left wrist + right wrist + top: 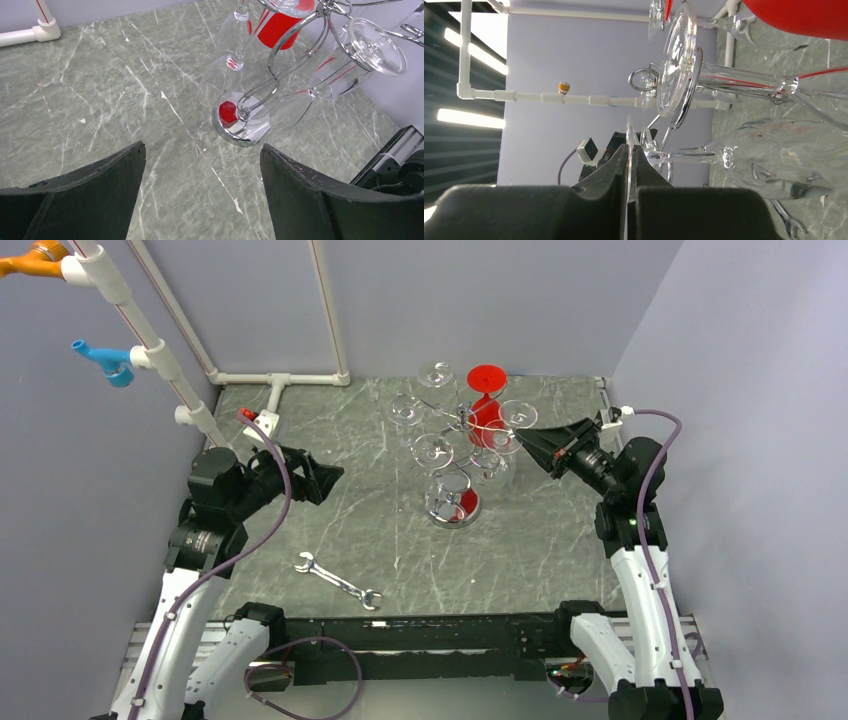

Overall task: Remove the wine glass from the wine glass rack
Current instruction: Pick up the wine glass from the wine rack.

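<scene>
— Wine glass (774,162) to take is the clear one whose flat foot your right gripper (630,150) is pinching edge-on, pads pressed together on the thin glass disc. It hangs bowl-down from a wire arm of the wine glass rack (250,129).

— How should I take it off?

— I'd judge you should draw it straight out along that arm, toward the open end of the wire. Don't twist, so the stem slips free rather than levering on the wire. Go slowly. A second clear glass (679,65) hangs just beside it and the red wine glass (487,415) is near, so any swing could knock them. The rack is thin wire and may tip or drag with the pull.

— And my other arm?

— Your left gripper (202,197) is spread wide and holds nothing. It sits over the desk (100,90), apart from the rack and aimed at its round base. It could steady that base if the rack shifts.

— Which view do I trust?

— Only the right wrist view shows the foot caught between the pads. From the top you see just the gripper tip among the glasses, and contact cannot be told there. The top view gives the whole ring of hanging glasses and the wrench (338,582) lying on the desk near the arm bases. The left wrist view shows the base resting on the desk.
</scene>
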Controlling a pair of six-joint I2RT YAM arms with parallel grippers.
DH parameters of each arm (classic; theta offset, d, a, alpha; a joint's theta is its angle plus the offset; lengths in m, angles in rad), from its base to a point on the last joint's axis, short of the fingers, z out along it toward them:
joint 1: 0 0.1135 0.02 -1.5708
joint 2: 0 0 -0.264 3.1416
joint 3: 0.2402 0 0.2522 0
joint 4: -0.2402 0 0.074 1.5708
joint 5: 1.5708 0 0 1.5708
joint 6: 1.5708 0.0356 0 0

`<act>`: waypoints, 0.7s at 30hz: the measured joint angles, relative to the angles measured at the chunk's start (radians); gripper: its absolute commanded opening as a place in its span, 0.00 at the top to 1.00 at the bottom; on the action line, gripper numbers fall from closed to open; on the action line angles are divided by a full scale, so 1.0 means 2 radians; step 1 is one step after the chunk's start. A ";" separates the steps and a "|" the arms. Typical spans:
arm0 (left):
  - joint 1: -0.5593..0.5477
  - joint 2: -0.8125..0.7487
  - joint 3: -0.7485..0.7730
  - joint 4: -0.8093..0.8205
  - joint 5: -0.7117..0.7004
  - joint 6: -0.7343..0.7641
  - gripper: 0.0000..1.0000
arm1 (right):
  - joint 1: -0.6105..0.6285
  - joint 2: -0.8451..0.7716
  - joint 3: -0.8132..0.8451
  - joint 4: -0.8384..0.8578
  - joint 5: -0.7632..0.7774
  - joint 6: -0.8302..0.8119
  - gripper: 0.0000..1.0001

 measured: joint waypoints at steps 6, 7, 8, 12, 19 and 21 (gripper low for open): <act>0.000 0.000 0.000 0.000 0.000 0.000 0.12 | -0.002 -0.013 0.000 -0.013 -0.005 0.000 1.00; 0.000 0.000 0.000 0.000 0.000 0.000 0.12 | -0.002 -0.015 0.000 -0.017 -0.005 -0.001 1.00; 0.000 0.000 0.000 0.000 0.000 0.000 0.12 | -0.002 -0.017 0.000 -0.019 -0.005 -0.001 1.00; 0.000 0.000 0.000 0.000 0.000 0.000 0.12 | -0.003 -0.025 0.000 -0.030 -0.005 -0.004 1.00; 0.000 -0.001 0.000 0.000 0.001 0.000 0.12 | -0.004 -0.037 -0.001 -0.045 -0.005 -0.008 1.00; 0.000 -0.001 0.000 0.000 0.001 0.000 0.12 | -0.004 -0.041 -0.001 -0.051 -0.004 -0.008 1.00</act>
